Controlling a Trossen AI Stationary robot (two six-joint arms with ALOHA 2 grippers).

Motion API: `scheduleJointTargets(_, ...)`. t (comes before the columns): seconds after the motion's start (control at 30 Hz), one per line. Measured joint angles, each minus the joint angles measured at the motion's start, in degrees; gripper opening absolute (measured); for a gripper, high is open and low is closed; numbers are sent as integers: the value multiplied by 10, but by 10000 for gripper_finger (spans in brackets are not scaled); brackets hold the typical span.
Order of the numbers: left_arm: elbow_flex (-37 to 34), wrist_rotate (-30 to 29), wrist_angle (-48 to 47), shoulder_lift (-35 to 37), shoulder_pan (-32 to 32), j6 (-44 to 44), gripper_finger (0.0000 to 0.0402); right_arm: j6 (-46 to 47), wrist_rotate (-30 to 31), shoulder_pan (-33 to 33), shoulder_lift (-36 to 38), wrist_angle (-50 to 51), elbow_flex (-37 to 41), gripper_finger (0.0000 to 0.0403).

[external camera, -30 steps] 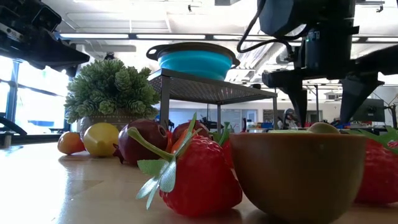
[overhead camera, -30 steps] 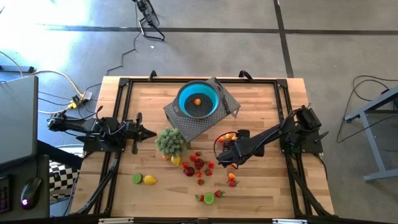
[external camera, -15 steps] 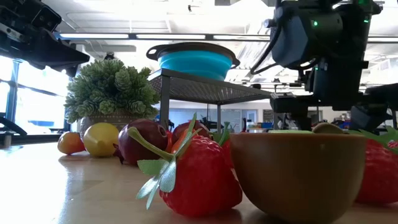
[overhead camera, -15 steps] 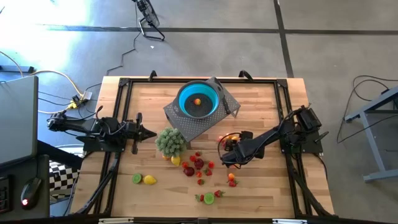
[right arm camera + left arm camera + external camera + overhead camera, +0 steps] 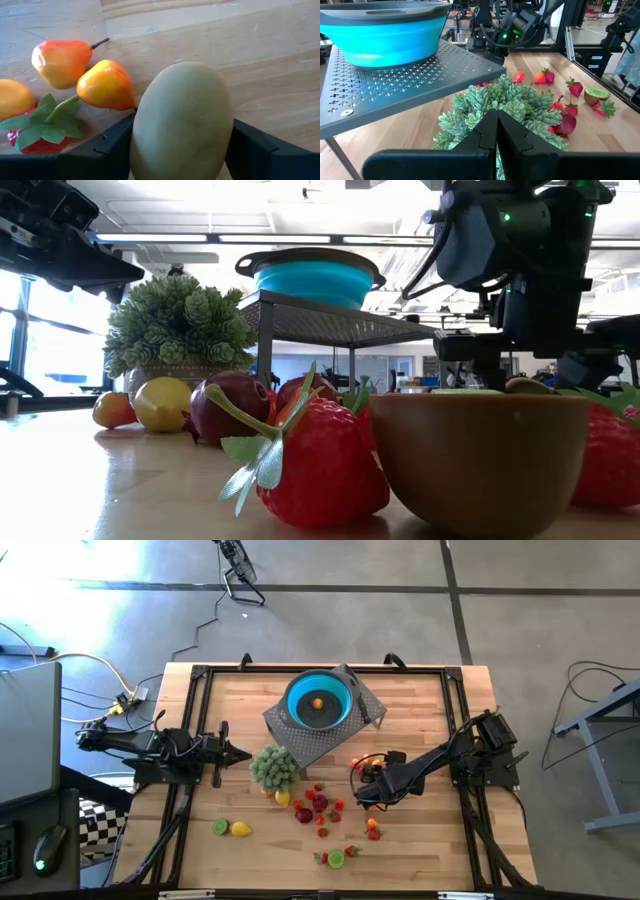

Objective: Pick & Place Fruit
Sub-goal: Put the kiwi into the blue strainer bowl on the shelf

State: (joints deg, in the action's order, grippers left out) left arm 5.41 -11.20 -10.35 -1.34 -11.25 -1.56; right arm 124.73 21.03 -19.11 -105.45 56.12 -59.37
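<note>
One small orange fruit (image 5: 317, 703) lies in the blue bowl (image 5: 300, 712); the rest wait near it. My right gripper (image 5: 366, 783) straddles a brownish-green oval fruit (image 5: 182, 122), fingers touching its sides.

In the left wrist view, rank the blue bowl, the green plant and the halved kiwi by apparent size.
1. blue bowl, largest, though it sits farther from the camera than the plant.
2. green plant, close behind it in apparent size.
3. halved kiwi, smallest, though it lies farther off.

Green fruit (image 5: 182, 122): I see a brownish-green oval, upright between dark fingers.
Pears (image 5: 82, 72): two, orange-yellow, lying touching, just beside it.
Strawberry (image 5: 35, 135): red, leafy, nearby.
</note>
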Motion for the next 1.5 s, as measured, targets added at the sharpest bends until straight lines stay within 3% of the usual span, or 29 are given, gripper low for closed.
scheduleJointTargets(0.93,0,0,0,0,0,0,1,-46,-16,0,2,7,0,228)
scheduleJointTargets(1.3,0,0,0,0,0,0,1,-92,-13,0,76,7,0,228)
scheduleJointTargets(1.5,0,0,0,0,0,0,1,-140,17,0,141,-2,0,227)
